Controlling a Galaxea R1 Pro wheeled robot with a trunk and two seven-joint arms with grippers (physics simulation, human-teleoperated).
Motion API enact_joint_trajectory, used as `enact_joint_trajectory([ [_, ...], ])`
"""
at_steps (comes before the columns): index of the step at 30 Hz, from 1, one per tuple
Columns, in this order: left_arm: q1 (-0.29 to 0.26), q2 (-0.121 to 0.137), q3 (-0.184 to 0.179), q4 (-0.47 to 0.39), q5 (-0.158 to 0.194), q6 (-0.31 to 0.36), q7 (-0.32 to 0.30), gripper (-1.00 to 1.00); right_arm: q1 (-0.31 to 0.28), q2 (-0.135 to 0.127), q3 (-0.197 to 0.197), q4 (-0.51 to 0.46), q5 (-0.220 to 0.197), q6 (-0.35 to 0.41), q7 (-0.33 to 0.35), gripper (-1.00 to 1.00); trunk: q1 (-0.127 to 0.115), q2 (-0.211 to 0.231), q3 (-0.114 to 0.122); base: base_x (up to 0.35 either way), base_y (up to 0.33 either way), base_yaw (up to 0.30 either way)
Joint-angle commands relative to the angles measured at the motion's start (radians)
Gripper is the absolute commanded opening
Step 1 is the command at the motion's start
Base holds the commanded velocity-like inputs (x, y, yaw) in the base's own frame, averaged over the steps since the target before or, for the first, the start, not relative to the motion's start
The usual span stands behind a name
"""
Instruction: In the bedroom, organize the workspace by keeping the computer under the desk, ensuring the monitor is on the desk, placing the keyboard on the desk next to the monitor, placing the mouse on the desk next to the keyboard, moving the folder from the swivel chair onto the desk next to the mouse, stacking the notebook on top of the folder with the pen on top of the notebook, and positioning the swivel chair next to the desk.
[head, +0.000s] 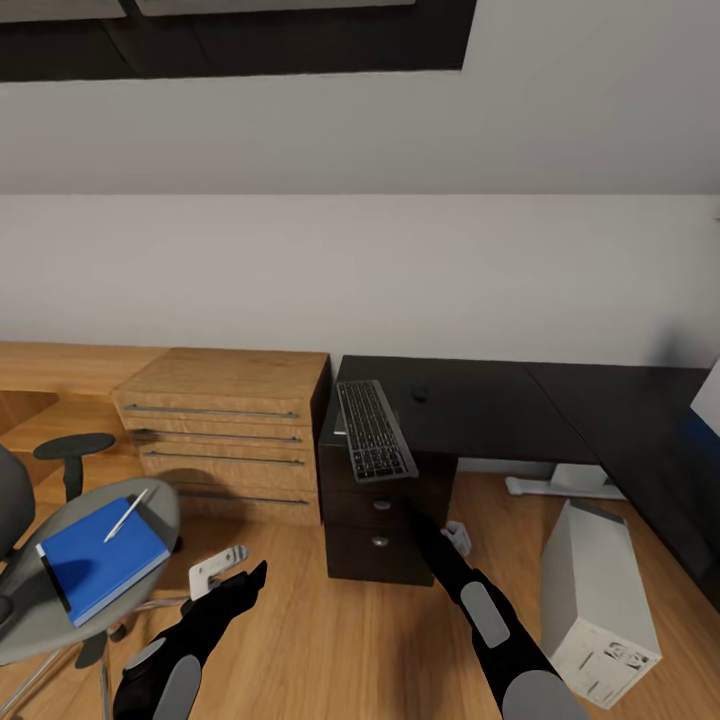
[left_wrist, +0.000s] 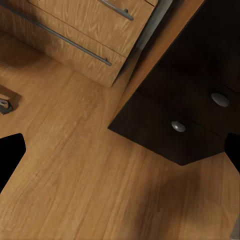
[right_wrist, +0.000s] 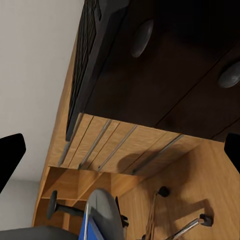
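Observation:
The black desk (head: 500, 400) runs along the wall and turns at the right. The keyboard (head: 375, 430) lies at its left end, overhanging the front edge (right_wrist: 87, 60). The mouse (head: 419, 395) sits just right of it. The grey computer (head: 597, 600) stands on the floor in front of the desk's right wing. At lower left, the swivel chair (head: 60, 600) carries the blue folder (head: 100, 555) with the pen (head: 127, 515) on it. A dark edge under the folder may be the notebook. The monitor is out of view. My left gripper (head: 218, 570) (left_wrist: 120, 155) and right gripper (head: 456, 538) (right_wrist: 120, 150) hover open and empty before the desk drawers (left_wrist: 180, 125).
A light wooden drawer unit (head: 225, 430) with bar handles stands against the desk's left end. A white desk foot (head: 560, 487) lies on the wood floor under the desk. A white and blue object (head: 703, 405) cuts in at the right edge.

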Motion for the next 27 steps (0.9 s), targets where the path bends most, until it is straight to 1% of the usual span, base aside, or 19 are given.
enact_joint_trajectory([
  [1,-0.001,0.0,-0.001,-0.001,0.011,0.003,0.01,1.0,-0.001,0.001,-0.006,0.0,-0.009,0.01,0.004,1.0,0.0,-0.001,-0.001,0.052,0.0,0.0],
  [5,-0.001,0.0,-0.001,-0.001,0.011,0.003,0.011,1.0,-0.001,0.001,-0.006,0.0,-0.009,0.01,0.004,1.0,0.0,-0.001,-0.001,0.087,0.0,0.0],
  [11,-0.001,0.0,-0.001,0.0,0.011,0.003,0.013,1.0,-0.001,0.001,-0.006,0.0,-0.009,0.01,0.004,1.0,0.0,-0.001,-0.001,0.186,0.0,0.0],
  [17,-0.001,0.0,-0.001,0.0,0.01,0.003,0.014,1.0,-0.001,0.001,-0.006,0.0,-0.009,0.01,0.004,1.0,0.0,-0.001,-0.001,0.065,0.004,0.0],
  [23,-0.001,0.0,0.0,0.0,0.01,0.003,0.013,1.0,-0.001,0.001,-0.006,0.0,-0.009,0.01,0.003,1.0,0.0,-0.001,-0.001,0.202,0.079,0.0],
  [27,0.0,0.001,0.001,0.0,0.011,0.003,0.014,1.0,-0.001,0.001,-0.006,0.0,-0.009,0.01,0.003,1.0,0.0,-0.001,-0.001,0.11,0.041,0.0],
])
